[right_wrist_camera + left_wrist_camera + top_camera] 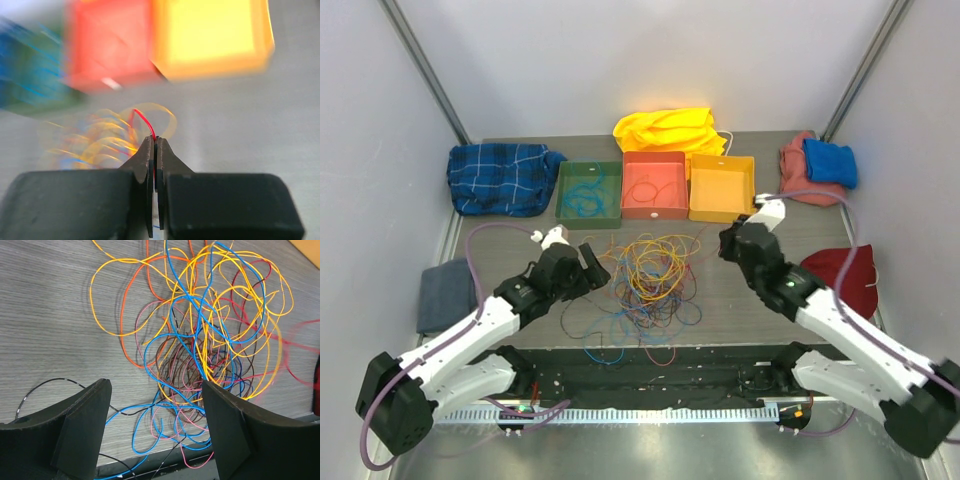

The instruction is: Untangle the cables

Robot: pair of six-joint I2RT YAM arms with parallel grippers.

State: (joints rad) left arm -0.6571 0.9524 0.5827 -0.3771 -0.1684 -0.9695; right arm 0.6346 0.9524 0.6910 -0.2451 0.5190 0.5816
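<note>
My right pincer (155,142) is pinched tight on one thin red wire (143,118). My left pincer (155,387) gapes wide above the cables (655,270), a loose nest of hair-thin loops on the grey grained counter (750,300).

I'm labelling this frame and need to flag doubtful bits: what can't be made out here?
- Right wrist view: motion blur smears the cables; where the red cable in the shut right gripper leads is untraceable.
- Top view: the cables are too thin to follow singly.
- Left wrist view: the open left gripper's fingers and the bottom edge hide the nearest cables.
</note>
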